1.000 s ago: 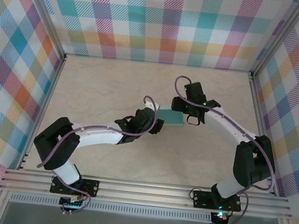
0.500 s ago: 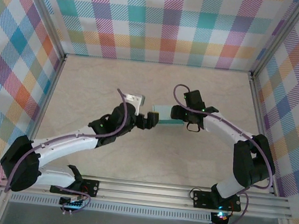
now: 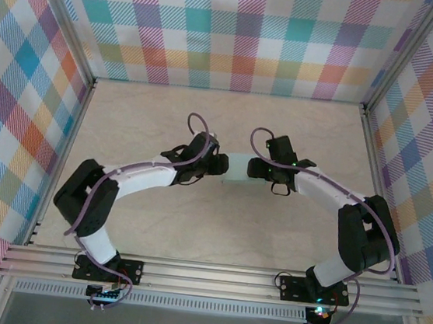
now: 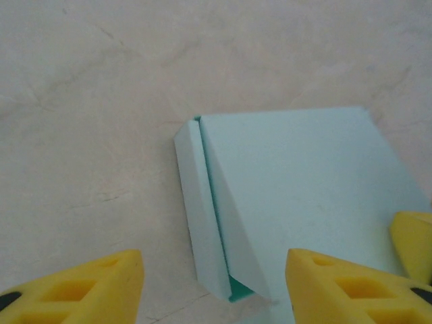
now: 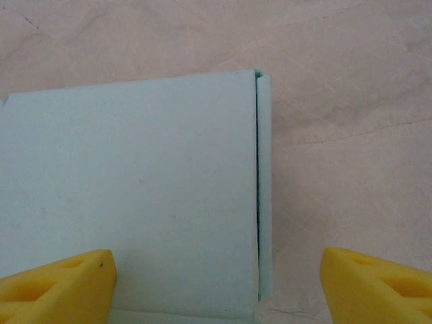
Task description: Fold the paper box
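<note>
Facing each other at the middle of the table (image 3: 143, 122), both arms pointed at the paper box (image 3: 237, 167), which lay flat on the table btwn them w/ its top panel down. L pincer (image 4: 214, 263) was open, straddling a side flap (image 4: 199, 209) that stood slightly ajar, prob. lined up to press it shut. R pincer (image 5: 216, 260) was open too, one finger over the top panel, the other off the box's edge, likely there to stop the box sliding.
</note>
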### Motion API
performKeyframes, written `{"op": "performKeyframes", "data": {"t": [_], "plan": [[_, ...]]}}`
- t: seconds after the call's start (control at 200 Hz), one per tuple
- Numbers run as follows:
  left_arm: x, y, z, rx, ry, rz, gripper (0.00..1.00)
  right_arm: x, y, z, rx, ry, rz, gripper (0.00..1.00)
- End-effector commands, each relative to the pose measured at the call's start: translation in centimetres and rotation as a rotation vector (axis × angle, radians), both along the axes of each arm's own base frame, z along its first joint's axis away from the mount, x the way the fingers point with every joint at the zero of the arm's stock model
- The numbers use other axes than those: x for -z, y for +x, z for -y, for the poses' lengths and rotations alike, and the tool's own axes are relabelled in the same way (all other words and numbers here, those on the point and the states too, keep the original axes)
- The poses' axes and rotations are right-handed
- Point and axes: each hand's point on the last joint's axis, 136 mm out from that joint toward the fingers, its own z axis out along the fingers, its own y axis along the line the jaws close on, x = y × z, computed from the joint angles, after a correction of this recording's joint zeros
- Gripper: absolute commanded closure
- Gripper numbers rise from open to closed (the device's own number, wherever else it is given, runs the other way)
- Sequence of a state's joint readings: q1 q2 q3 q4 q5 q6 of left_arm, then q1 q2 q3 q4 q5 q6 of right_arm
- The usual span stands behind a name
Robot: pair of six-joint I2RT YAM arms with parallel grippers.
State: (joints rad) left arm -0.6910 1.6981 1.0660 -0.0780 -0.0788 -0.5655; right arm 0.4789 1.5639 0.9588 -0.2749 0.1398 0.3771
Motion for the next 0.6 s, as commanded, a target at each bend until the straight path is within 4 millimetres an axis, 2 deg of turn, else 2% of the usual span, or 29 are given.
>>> {"op": "performKeyframes", "data": {"t": [0.0, 0.09, 0.2, 0.35, 0.515, 0.595], "plan": [[1.1, 0.7, 0.6, 0.002, -0.016, -0.036, 0.45, 1.7, -0.6, 0.2, -0.02, -0.029, -0.032, 0.21], [3.4, 0.7, 0.3, -0.018, 0.003, -0.068, 0.52, 2.4, -0.6, 0.3, -0.017, -0.039, -0.044, 0.22], [5.2, 0.2, 0.0, -0.033, 0.002, -0.091, 0.61, 3.3, -0.9, 0.5, -0.019, -0.051, -0.065, 0.23], [6.0, 0.0, -0.1, -0.035, 0.009, -0.104, 0.64, 3.9, -1.0, 0.6, -0.024, -0.065, -0.079, 0.25], [6.1, 0.1, -0.2, -0.023, 0.03, -0.102, 0.64, 2.4, -0.5, -0.3, -0.06, -0.021, -0.034, 0.25], [6.4, 0.0, -0.4, -0.024, 0.046, -0.106, 0.65, 2.6, -0.2, -0.1, -0.067, -0.048, -0.035, 0.25]]}}
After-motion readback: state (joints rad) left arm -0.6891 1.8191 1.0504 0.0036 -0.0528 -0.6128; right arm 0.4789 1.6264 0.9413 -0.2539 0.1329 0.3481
